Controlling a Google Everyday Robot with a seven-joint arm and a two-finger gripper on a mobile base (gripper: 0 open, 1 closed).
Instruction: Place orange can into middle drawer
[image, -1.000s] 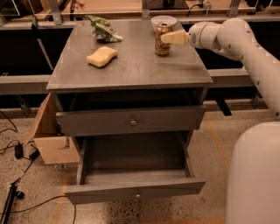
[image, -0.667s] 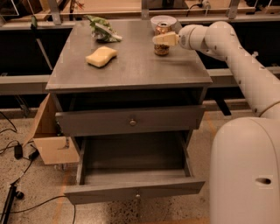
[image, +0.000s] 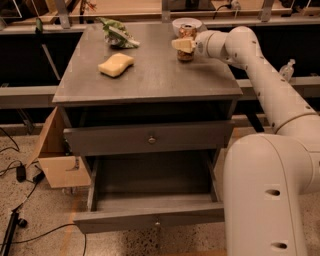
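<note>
Where the orange can (image: 186, 54) tops the cabinet (image: 150, 75), gripper (image: 183, 45) fingers (image: 179, 45) are closing on it.

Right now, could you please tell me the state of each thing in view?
orange can: upright on the cabinet top.
end effector: at the can's side.
middle drawer: pulled open, empty.
upper drawer: looks shut.
sponge: lying flat on top.
white bowl: upright behind the can.
</note>
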